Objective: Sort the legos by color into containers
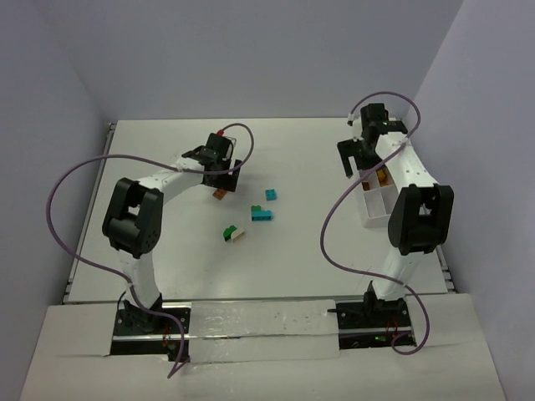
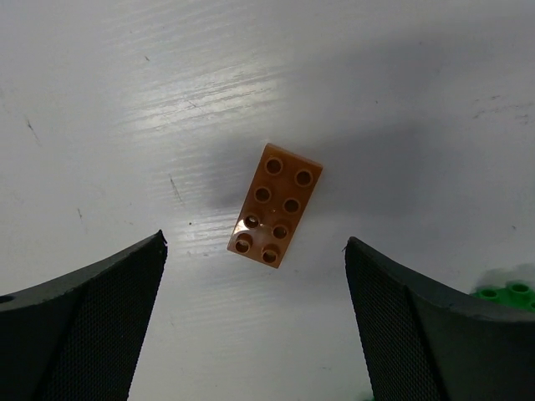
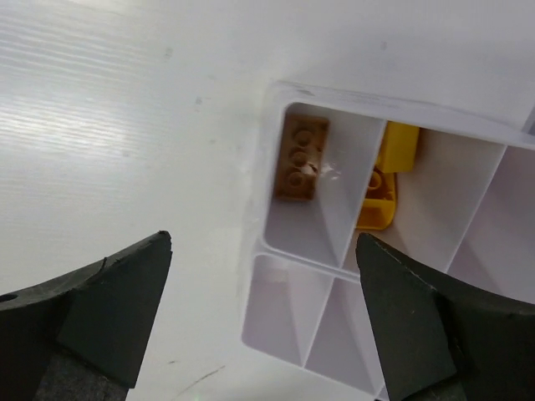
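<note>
inside the tray [image 3: 261, 225], tan brick [image 3: 301, 159], yellow brick [image 3: 394, 163]

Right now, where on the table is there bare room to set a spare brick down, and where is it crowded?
Bare: the strip of table between the teal bricks and the white tray, and the far middle beyond those bricks. Crowded: around the open left gripper, where the orange-brown brick, teal bricks and green-and-white brick cluster.
</note>
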